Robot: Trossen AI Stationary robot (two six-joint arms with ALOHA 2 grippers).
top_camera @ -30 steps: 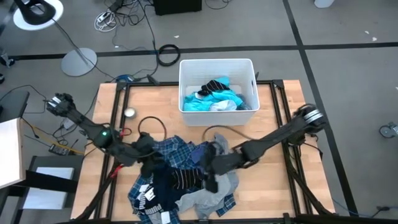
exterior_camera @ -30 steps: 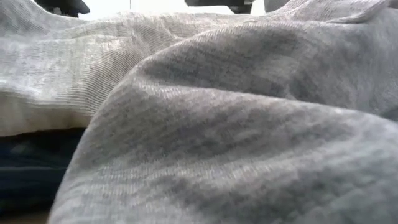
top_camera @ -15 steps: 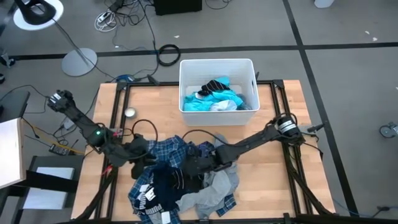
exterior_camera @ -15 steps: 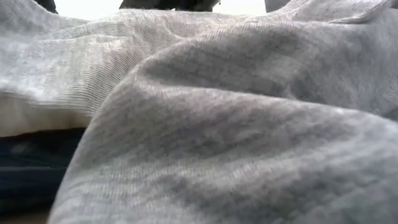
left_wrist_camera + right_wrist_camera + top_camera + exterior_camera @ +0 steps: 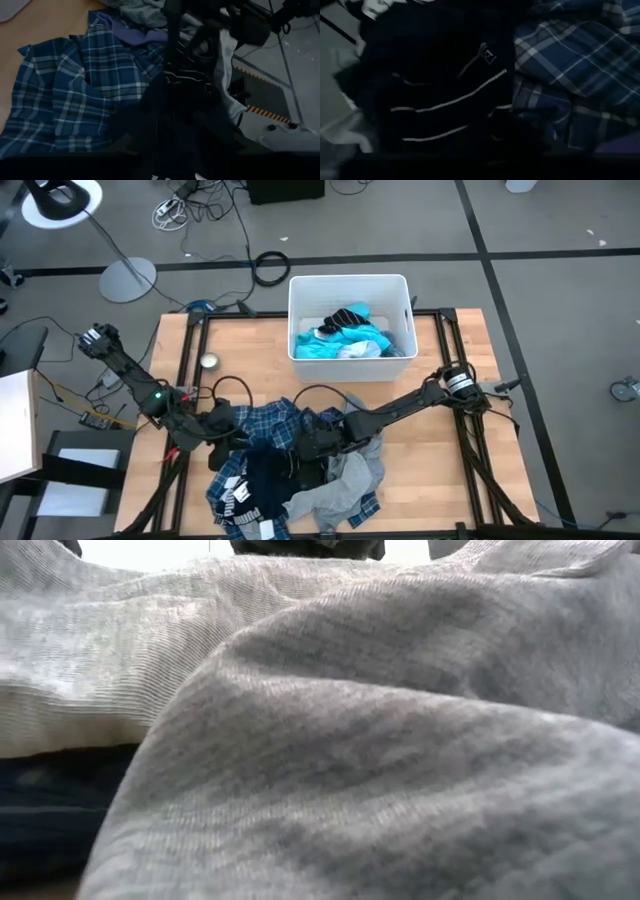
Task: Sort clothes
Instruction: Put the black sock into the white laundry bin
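The table (image 5: 250,350) has a light wooden top and a black metal frame. It stands on a grey floor (image 5: 560,310) with dark lines across it. A white round lamp base (image 5: 127,279) sits on the floor, and a bright white ring light (image 5: 60,200) is near the corner. Black cables (image 5: 270,266) lie coiled behind the table, and more wires (image 5: 170,212) lie farther back
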